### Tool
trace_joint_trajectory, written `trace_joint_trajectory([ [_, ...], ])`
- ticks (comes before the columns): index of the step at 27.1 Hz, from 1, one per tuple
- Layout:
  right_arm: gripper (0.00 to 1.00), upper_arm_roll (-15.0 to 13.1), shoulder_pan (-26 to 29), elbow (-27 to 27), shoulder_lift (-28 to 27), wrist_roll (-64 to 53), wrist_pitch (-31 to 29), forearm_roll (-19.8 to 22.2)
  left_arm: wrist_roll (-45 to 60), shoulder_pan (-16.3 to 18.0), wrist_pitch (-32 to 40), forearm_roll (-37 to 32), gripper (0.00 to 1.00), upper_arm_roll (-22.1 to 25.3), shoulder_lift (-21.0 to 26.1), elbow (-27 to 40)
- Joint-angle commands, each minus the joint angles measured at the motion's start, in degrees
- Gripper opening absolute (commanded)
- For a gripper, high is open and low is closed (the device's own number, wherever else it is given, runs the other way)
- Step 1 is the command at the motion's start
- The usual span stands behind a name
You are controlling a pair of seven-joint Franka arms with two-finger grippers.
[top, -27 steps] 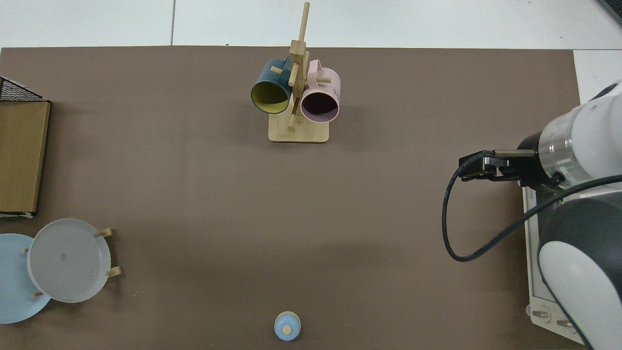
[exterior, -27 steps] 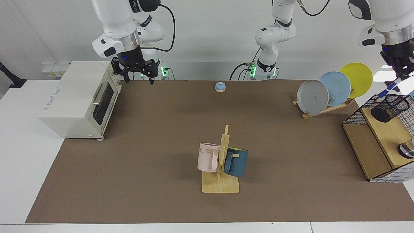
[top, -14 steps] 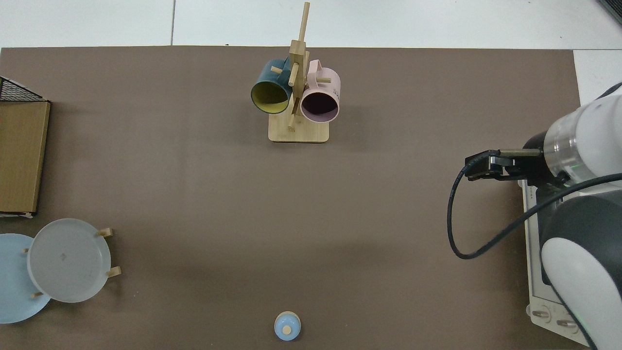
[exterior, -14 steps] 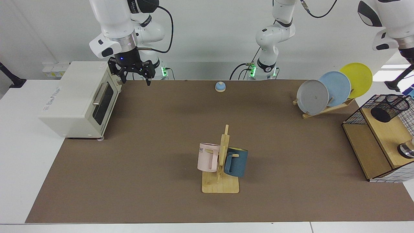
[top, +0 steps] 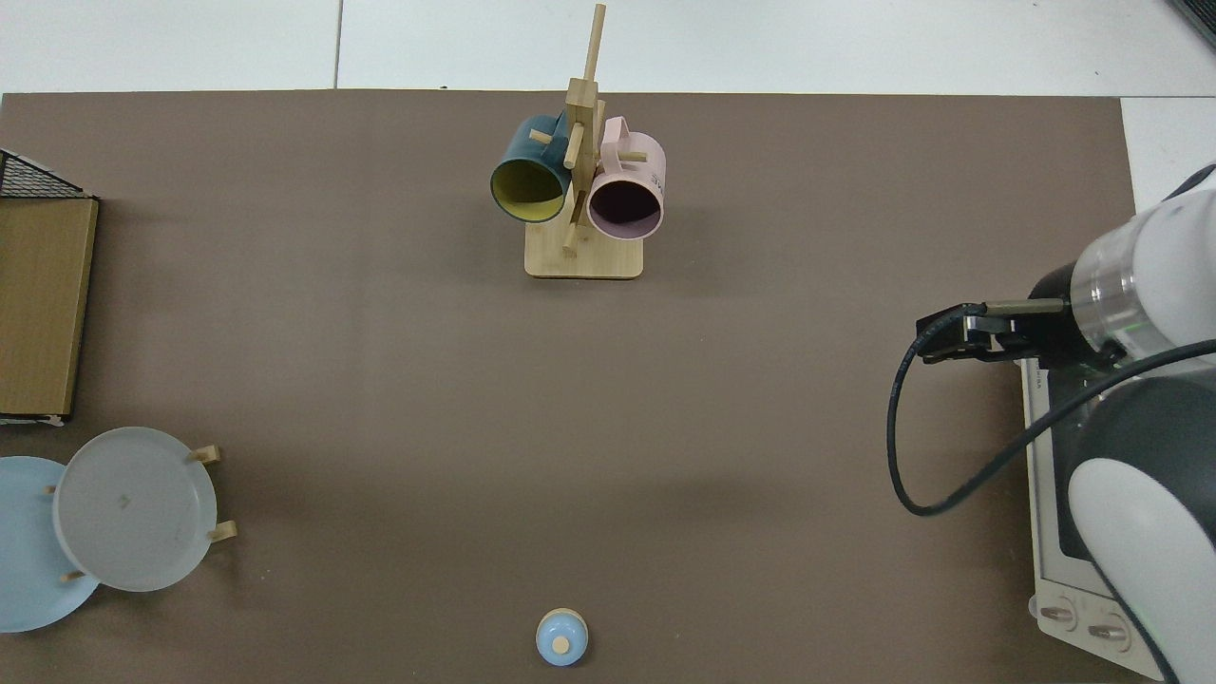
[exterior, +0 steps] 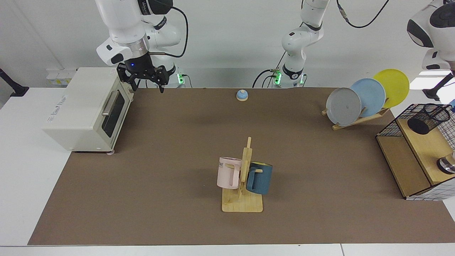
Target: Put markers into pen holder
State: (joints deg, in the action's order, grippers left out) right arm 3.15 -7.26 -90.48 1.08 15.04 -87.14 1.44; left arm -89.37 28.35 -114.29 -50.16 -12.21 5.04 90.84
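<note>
A: Right gripper (exterior: 144, 79)?
B: It hangs just beside the toaster oven's (exterior: 83, 110) top corner. Fingers spread wide, nothing held. That arm waits.
A: Left gripper (exterior: 438, 89)?
B: At the picture's edge, only a dark part showing. Open or closed: cannot tell. The pen holder (exterior: 428, 119) sits below it.
A: Marker?
B: Not clearly seen. A blue speck (exterior: 452, 103) lies below that gripper, beside the holder's rim. Possibly the marker, unconfirmed.
A: Risks?
B: The holder stands on the wire rack's (exterior: 391, 122) wooden shelf with its mouth up. A marker released off-line could strike the rim or fall outside, and a nudge could tip the holder.
</note>
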Motion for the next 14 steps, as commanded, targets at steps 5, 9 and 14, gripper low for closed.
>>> trace_joint_trajectory([
  [5, 1.00, 0.7, 1.2, -1.0, 0.9, -1.9, -0.3, -0.4, -2.9, 0.7, 0.1, -2.9, 0.00, -0.5, 0.9, -0.1],
  [9, 1.00, 0.7, 1.2, -1.0, 0.9, -1.9, -0.3, -0.4, -2.9, 1.1, 0.1, -2.9, 0.00, -0.5, 1.8, 0.6],
  [14, 1.00, 0.7, 1.2, -1.0, 0.9, -2.0, -0.3, -0.4, -2.9, 1.6, 0.1, -2.9, 0.00, -0.5, 1.8, 2.0],
])
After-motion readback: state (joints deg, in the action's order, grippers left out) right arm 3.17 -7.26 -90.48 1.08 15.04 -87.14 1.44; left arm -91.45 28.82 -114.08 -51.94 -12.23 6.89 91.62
